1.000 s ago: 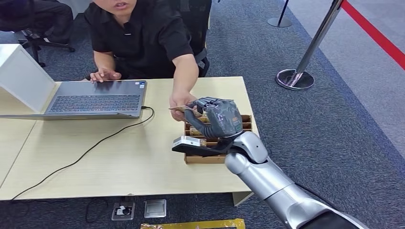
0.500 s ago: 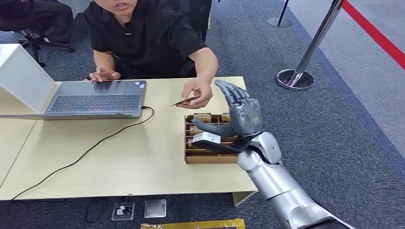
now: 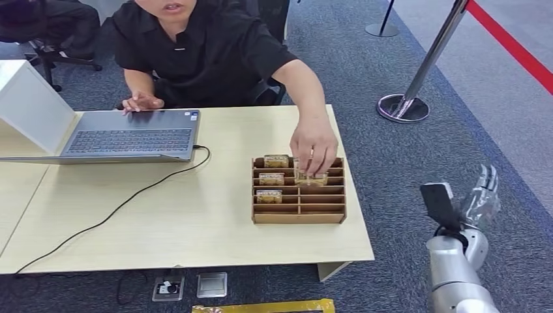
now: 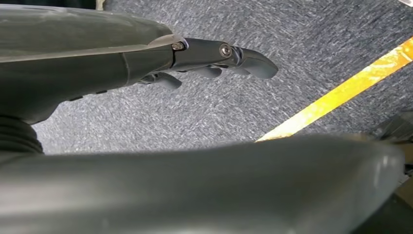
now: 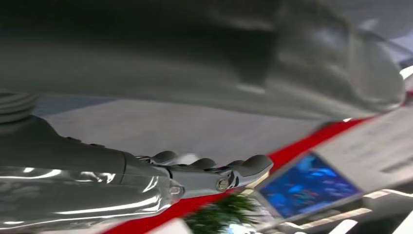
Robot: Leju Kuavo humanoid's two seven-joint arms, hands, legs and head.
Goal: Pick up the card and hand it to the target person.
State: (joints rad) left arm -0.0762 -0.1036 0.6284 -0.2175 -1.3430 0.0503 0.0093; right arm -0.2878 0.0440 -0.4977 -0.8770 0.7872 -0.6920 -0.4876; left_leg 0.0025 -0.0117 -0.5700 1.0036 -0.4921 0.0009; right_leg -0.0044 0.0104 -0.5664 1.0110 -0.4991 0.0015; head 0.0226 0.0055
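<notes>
A: Right hand (image 3: 481, 189)?
B: Hovering off the table's (image 3: 195, 228) right edge, over the carpet (image 3: 417, 163), fingers spread and pointing up, holding nothing. Showing the same in the right wrist view (image 5: 195, 175): fingers stretched out, empty.

A: Left hand (image 4: 204, 61)?
B: Hanging above grey carpet beside a yellow floor line (image 4: 341, 92), fingers extended and slightly apart, gripping nothing.

A: Card (image 3: 310, 177)?
B: Sitting under the person's hand (image 3: 314, 147), at the far right of the wooden tray (image 3: 298, 218). Being pressed into a slot or merely touched, impossible to tell.

A: Other cards (image 3: 271, 178)?
B: Standing in the tray's left column, three of them.

A: Elsewhere?
B: Lying open at far left, a laptop (image 3: 127, 137), the person's other hand (image 3: 142, 102) resting at its far edge; trailing from it across the table toward the near left, a black cable (image 3: 111, 215). Standing on the carpet far right, a stanchion (image 3: 424, 72).
</notes>
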